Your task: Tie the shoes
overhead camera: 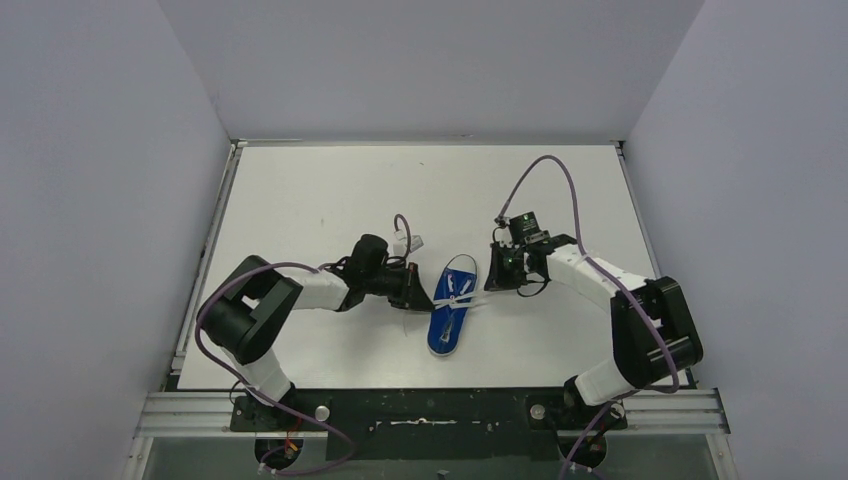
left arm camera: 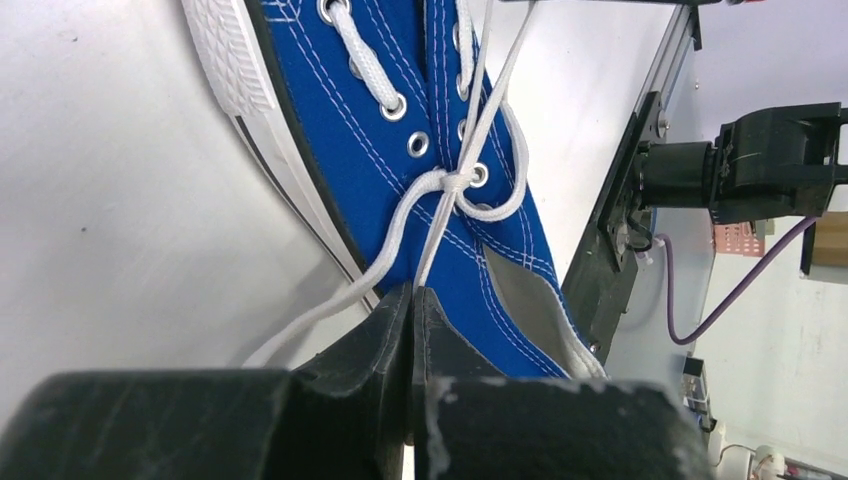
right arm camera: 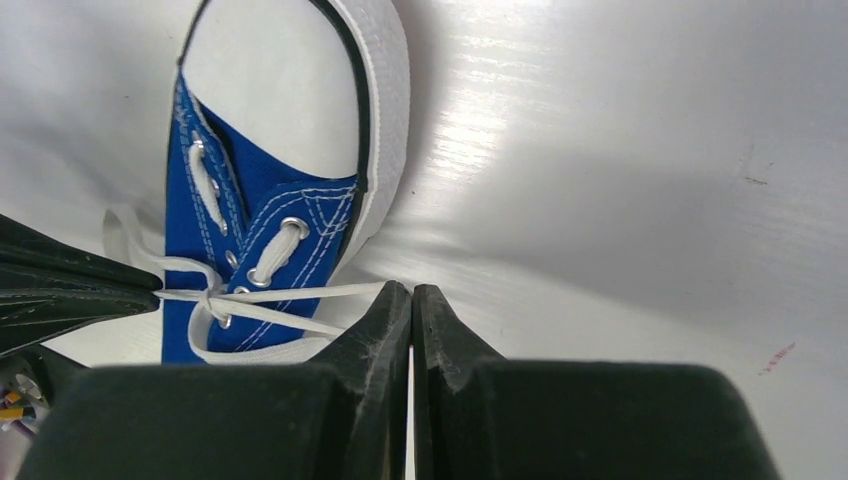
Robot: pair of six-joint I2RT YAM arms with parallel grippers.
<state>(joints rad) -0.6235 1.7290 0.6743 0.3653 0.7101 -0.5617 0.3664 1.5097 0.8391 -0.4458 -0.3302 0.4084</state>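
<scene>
Left gripper (left arm camera: 412,292) is clamped tight, fingertips pressed flat together, and one strand of the flat white laces (left arm camera: 441,184) runs from the crossing on the shoe straight into the pinch. So it's got hold of lace and nothing else. A second strand slides past the outside of its finger and trails off onto the glossy white tabletop (overhead camera: 320,195).

Right gripper (right arm camera: 412,292) is the same deal: jaws closed with only a slight gap, and a lace strand comes across from the shoe and ends right at the tips. I'm fairly sure it's nipped in there, but from the wrist view the very end of it is hidden by the finger, so take that with a grain of salt.

The small blue canvas sneaker (overhead camera: 447,322) sits upright on its sole on the table, between the two grippers. Its rounded white toe cap (right arm camera: 270,70) points away from the arm bases and its heel faces them. The left gripper is just beside its left flank, and the right gripper is off the right side, up nearer the toe.

Both strands meet in a small knot-like twist over the eyelets around mid-shoe, with a slack loop lying next to it. From the top view the lace makes a roughly straight line across the shoe, gripper to gripper.
</scene>
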